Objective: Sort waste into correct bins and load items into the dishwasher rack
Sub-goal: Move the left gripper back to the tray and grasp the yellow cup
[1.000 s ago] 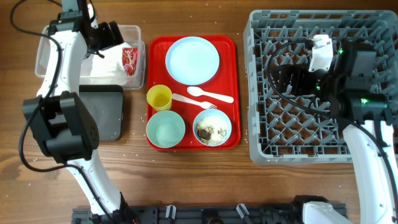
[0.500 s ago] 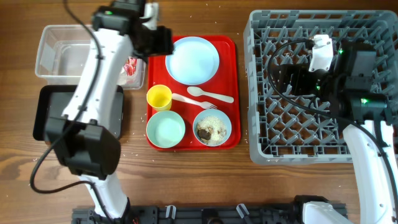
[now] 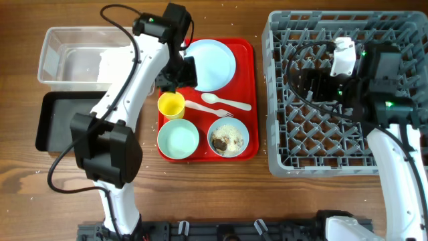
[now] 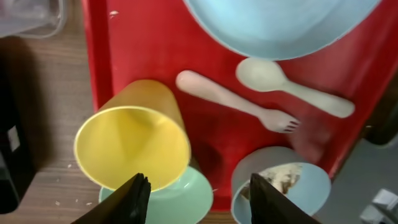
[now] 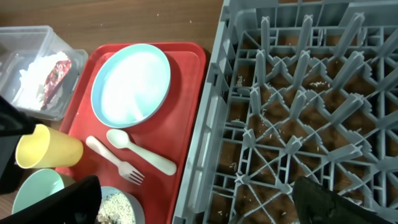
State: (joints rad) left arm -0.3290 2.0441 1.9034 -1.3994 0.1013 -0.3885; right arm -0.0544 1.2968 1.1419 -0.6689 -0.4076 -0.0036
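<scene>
My left gripper is open and empty above the red tray, just behind the yellow cup. In the left wrist view its fingers hang over the cup's edge, the empty blue-green bowl and a second bowl. The second bowl holds the food scraps. The plate, spoon and fork lie on the tray. The red wrapper and napkin lie in the clear tub. My right gripper is open and empty over the dishwasher rack.
The black tray sits in front of the clear tub at the left. The red serving tray lies between the bins and the rack. Crumbs dot the wooden table and the rack floor.
My left arm has swung right, from over the clear tub to above the red tray by the yellow cup. The right arm has not moved.
</scene>
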